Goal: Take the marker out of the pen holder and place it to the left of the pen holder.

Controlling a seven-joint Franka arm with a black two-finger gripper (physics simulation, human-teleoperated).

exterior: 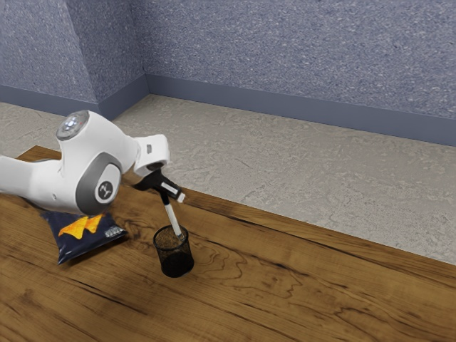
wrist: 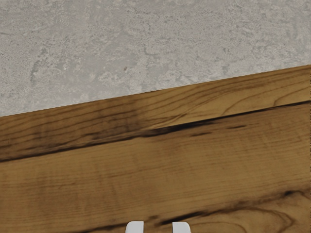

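Fingers (wrist: 181,227): you have them a little way apart, closed on the upper end of the marker (exterior: 172,218). At the tips, you can see wood through the gap in the wrist view. Your gripper (exterior: 181,197) sits above the pen holder (exterior: 175,258), angled down toward the exterior view's right. The marker slants from the gripper into the holder's mouth, dark at the top, white below; you cannot tell how deep its lower end sits.

Surface: your table (exterior: 320,306) is warm brown wood, with swirling grain and dark cracks running lengthwise. The far edge is straight, with a long dark seam close alongside it in the wrist view. The holder, black mesh and round, stands upright on the wood. Near it, toward the exterior view's left, you have a dark blue chip bag (exterior: 71,246) lying flat, orange chips printed on its front, partly covered by the white and grey arm (exterior: 112,146).

Room: beyond the table edge you see a pale grey floor (exterior: 320,189), mottled and rough-patterned. Behind it, the wall (exterior: 285,50) is speckled blue-grey, stepping forward at the exterior view's left. A plain, darker blue-grey baseboard (exterior: 285,110) follows its foot around the corner.
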